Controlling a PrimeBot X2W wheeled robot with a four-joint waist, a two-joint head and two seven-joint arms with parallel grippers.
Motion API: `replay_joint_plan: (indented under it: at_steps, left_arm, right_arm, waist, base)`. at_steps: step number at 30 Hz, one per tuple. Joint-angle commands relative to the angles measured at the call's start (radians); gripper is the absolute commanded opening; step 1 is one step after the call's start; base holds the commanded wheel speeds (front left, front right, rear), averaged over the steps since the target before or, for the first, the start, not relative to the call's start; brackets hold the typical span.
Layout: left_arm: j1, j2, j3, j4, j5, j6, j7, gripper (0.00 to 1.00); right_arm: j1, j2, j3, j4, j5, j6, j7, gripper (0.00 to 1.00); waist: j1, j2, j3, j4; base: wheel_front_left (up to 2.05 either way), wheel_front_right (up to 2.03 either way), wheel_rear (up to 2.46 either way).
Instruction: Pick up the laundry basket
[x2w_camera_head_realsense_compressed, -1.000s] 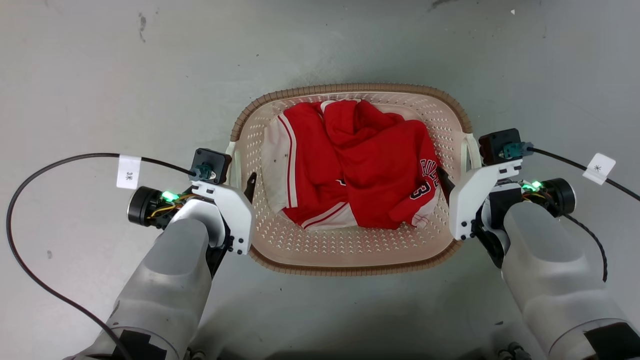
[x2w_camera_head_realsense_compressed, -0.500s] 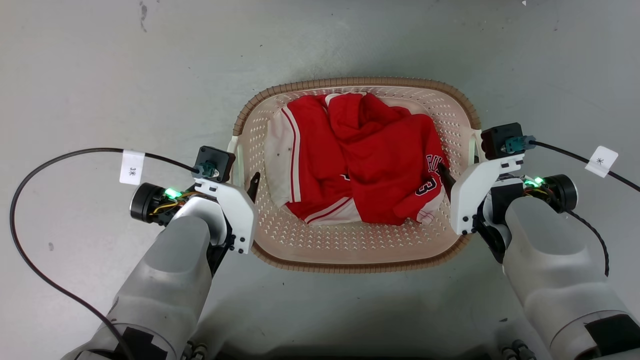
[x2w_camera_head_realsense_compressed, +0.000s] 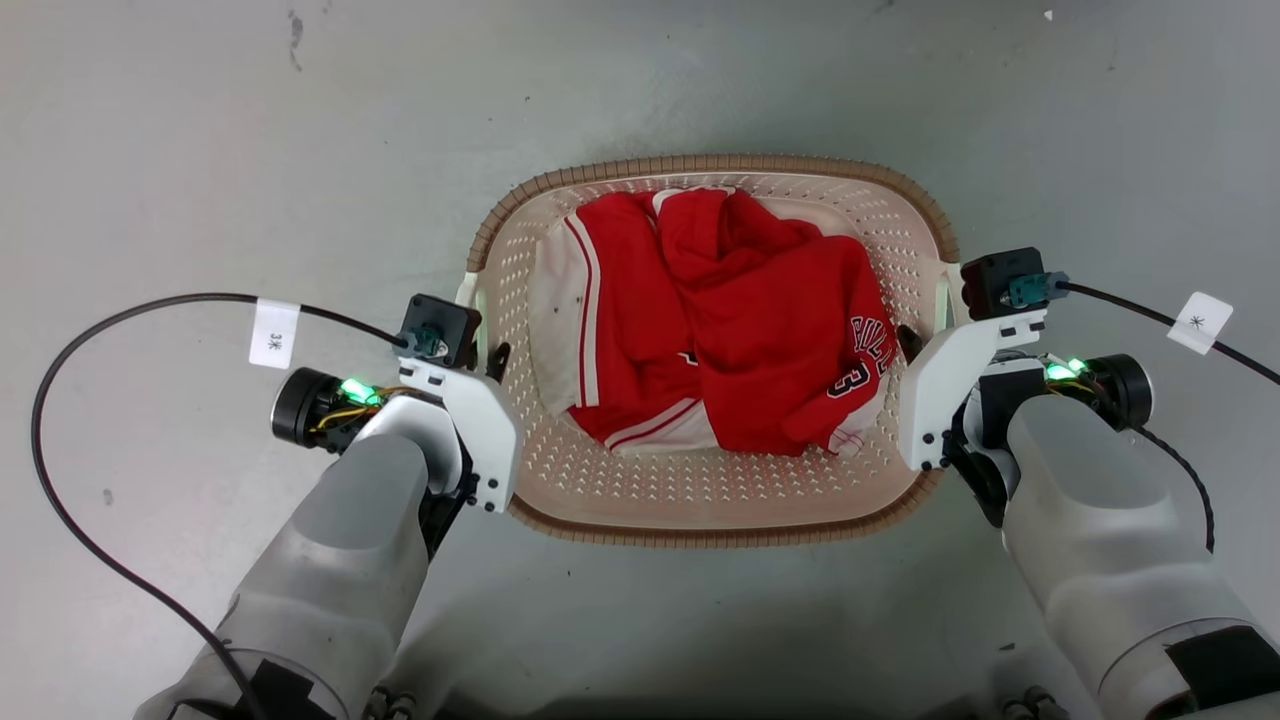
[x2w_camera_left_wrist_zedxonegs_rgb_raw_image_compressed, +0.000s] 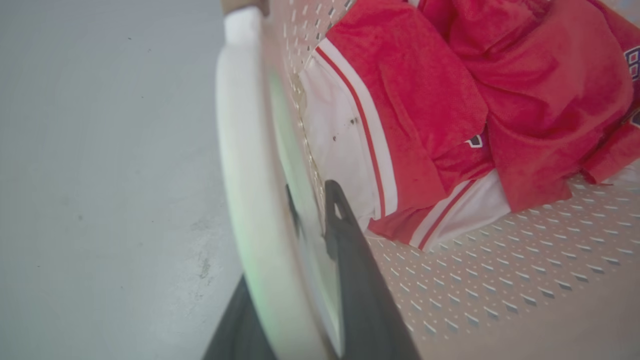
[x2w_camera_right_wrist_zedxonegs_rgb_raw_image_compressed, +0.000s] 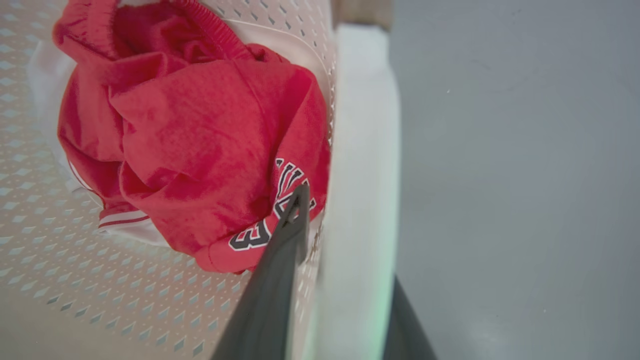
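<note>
The laundry basket (x2w_camera_head_realsense_compressed: 700, 163), cream-pink and perforated with a brown woven-look rim, sits on the grey floor between my arms and holds red and white clothes (x2w_camera_head_realsense_compressed: 730, 320). My left gripper (x2w_camera_head_realsense_compressed: 480, 345) is shut across the basket's white left handle (x2w_camera_head_realsense_compressed: 467, 295). In the left wrist view, one dark finger (x2w_camera_left_wrist_zedxonegs_rgb_raw_image_compressed: 350, 260) lies inside the wall and the other outside the handle (x2w_camera_left_wrist_zedxonegs_rgb_raw_image_compressed: 245, 150). My right gripper (x2w_camera_head_realsense_compressed: 925, 335) is shut on the right handle (x2w_camera_head_realsense_compressed: 945, 290) in the same way. Its inner finger (x2w_camera_right_wrist_zedxonegs_rgb_raw_image_compressed: 280, 260) presses beside the handle (x2w_camera_right_wrist_zedxonegs_rgb_raw_image_compressed: 365, 150), against the red jersey.
Bare grey floor (x2w_camera_head_realsense_compressed: 200, 150) surrounds the basket on all sides. Black cables with white tags (x2w_camera_head_realsense_compressed: 274, 334) (x2w_camera_head_realsense_compressed: 1198, 322) loop out from both wrists over the floor.
Both inner fingers have closed outward against the basket's side handles. The whole picture has shifted slightly, so the camera moved. The basket stays between the arms.
</note>
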Motion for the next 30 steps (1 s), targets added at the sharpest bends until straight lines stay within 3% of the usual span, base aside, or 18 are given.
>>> replay_joint_plan:
  at_steps: [1,14,21,30]
  left_arm:
    - [0.013,0.015,-0.027,-0.004,-0.010,0.001,0.009,0.00]
    - [0.062,0.060,-0.173,-0.076,-0.149,0.001,0.081,0.00]
    - [0.123,0.090,-0.276,-0.143,-0.264,-0.001,0.160,0.00]
    - [0.216,0.170,-0.433,-0.267,-0.414,-0.001,0.273,0.00]
  right_arm:
    - [-0.005,-0.004,0.007,0.005,-0.002,0.000,0.006,0.00]
    - [0.042,-0.005,-0.008,0.023,-0.035,0.000,0.152,0.00]
    - [0.086,-0.006,0.020,0.023,-0.008,0.000,0.251,0.00]
    - [0.187,-0.006,0.102,0.019,0.060,0.000,0.360,0.00]
  waist:
    - [-0.0001,0.0000,-0.014,-0.003]
    - [-0.0001,0.0000,-0.148,-0.013]
    - [-0.0001,0.0000,-0.274,-0.018]
    - [-0.0001,0.0000,-0.462,-0.027]
  base:
    - [0.00,0.00,0.00]
    - [0.00,0.00,0.00]
    - [0.00,0.00,0.00]
    - [0.00,0.00,0.00]
